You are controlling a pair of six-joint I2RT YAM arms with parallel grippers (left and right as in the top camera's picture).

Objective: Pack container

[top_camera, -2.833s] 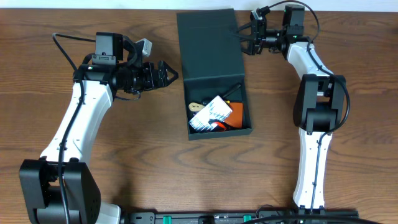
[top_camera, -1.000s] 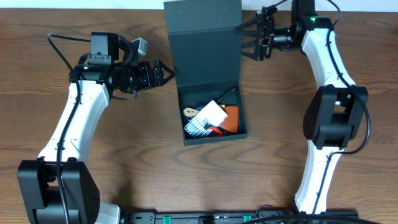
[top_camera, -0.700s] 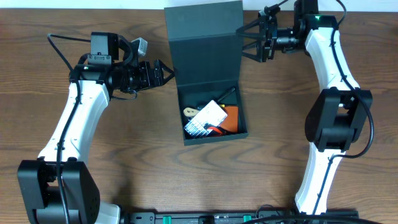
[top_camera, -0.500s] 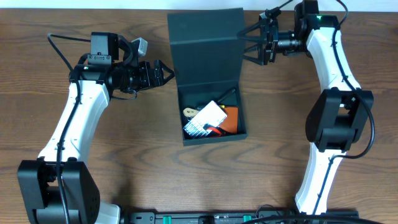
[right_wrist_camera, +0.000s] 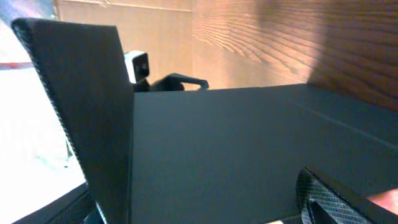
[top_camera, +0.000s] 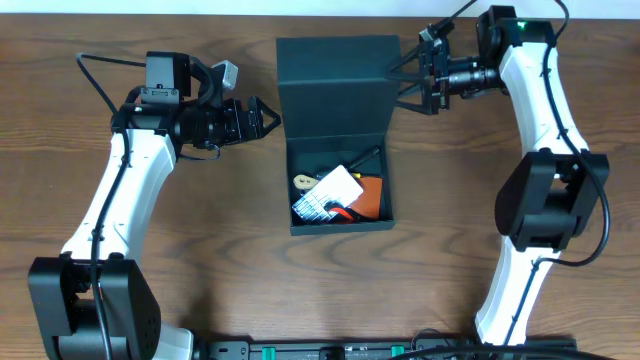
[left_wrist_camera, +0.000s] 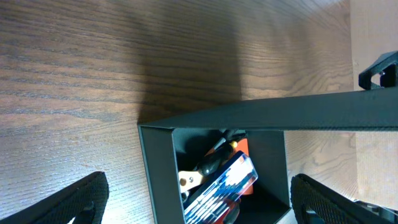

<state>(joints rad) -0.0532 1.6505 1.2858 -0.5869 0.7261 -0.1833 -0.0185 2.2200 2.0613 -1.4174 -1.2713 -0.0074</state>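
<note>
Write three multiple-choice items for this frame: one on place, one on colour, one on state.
1. Where is the right gripper relative to the container?
A. inside its tray
B. at the right edge of its lid
C. at its front wall

2. What colour is the flat item beside the bit case?
A. orange
B. purple
C. yellow

3. How is the lid?
A. shut
B. raised open
C. detached

Key: B, the overhead view shows its fingers at the lid's right edge; A, orange shows right of the case; B, the contents are visible in the overhead and left wrist views.
</note>
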